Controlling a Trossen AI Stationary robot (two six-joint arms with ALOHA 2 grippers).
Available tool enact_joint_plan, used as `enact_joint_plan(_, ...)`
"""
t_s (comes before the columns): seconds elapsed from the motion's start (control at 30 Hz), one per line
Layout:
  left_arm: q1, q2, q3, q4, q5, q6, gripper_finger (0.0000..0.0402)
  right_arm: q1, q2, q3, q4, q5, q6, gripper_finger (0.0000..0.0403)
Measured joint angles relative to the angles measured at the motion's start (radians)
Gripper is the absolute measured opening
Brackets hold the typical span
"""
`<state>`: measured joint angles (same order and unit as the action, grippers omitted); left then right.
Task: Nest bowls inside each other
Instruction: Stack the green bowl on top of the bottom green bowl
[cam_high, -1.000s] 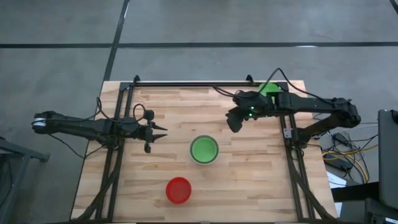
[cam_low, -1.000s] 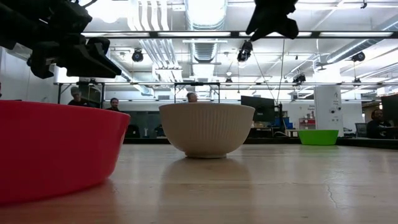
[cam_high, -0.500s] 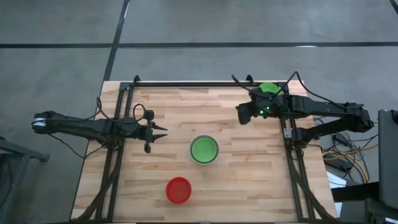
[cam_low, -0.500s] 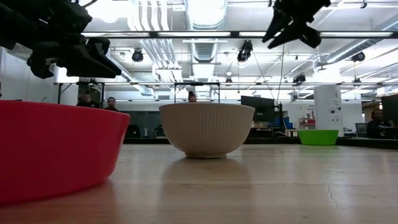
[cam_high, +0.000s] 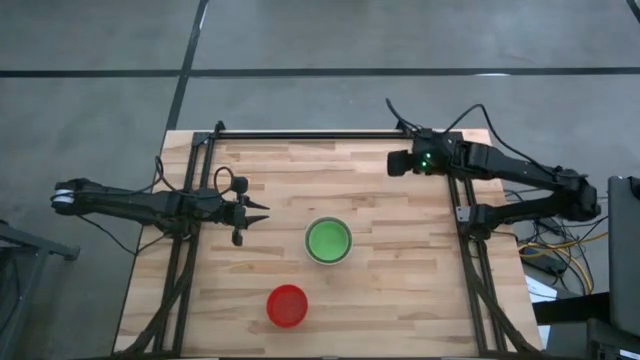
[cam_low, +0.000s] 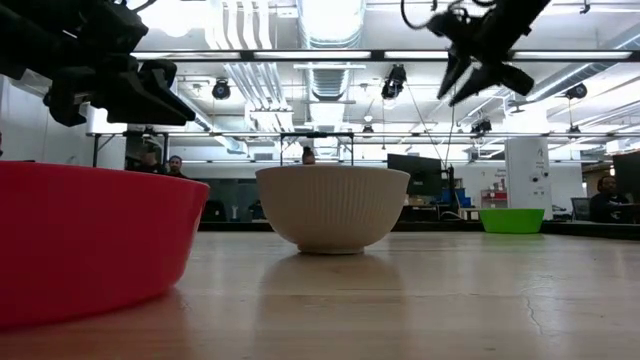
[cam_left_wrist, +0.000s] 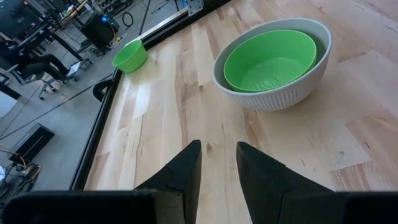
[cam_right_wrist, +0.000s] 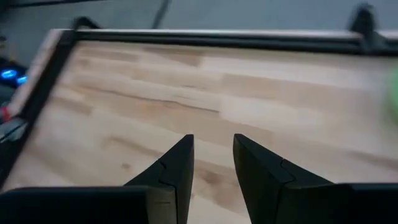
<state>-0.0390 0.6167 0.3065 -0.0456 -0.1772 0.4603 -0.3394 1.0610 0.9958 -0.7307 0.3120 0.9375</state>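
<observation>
An off-white ribbed bowl (cam_high: 312, 228) stands on its base mid-table with a green bowl (cam_left_wrist: 270, 59) nested in it. A red bowl (cam_high: 287, 305) stands nearer the front edge. Another green bowl (cam_low: 511, 220) stands alone at the far right corner; my right arm hides it in the high view. My left gripper (cam_high: 262, 212) hovers open left of the off-white bowl, with nothing between its fingers. My right gripper (cam_high: 392, 163) hangs open and empty above the far right part of the table, beside the lone green bowl.
Black rails (cam_high: 300, 133) run along the far edge and both sides of the wooden table. Bare wood lies between the bowls and along the far edge. People and desks show in the room beyond the table in the low view.
My right gripper has drawn back from over the table's middle toward the far right corner and the lone green bowl, sinking a little and rolling about its own line. Its fingers have kept the same gap. No bowl has moved.
</observation>
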Motion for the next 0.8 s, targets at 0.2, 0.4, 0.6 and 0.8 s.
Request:
enact_joint_plan(0.2,0.000,0.000,0.000,0.000,0.000,0.000,0.0108,-0.093,0.000,0.001,-0.097,-0.029,-0.002,0.0109)
enact_joint_plan(0.4,0.000,0.000,0.000,0.000,0.000,0.000,0.0108,-0.189,0.001,0.003,-0.183,-0.032,0.035,0.0109)
enact_joint_plan(0.6,0.000,0.000,0.000,0.000,0.000,0.000,0.0108,-0.277,0.002,0.003,-0.237,-0.058,0.084,0.0109)
enact_joint_plan(0.8,0.000,0.000,0.000,0.000,0.000,0.000,0.0108,-0.385,0.008,0.003,-0.236,-0.087,0.085,0.0109)
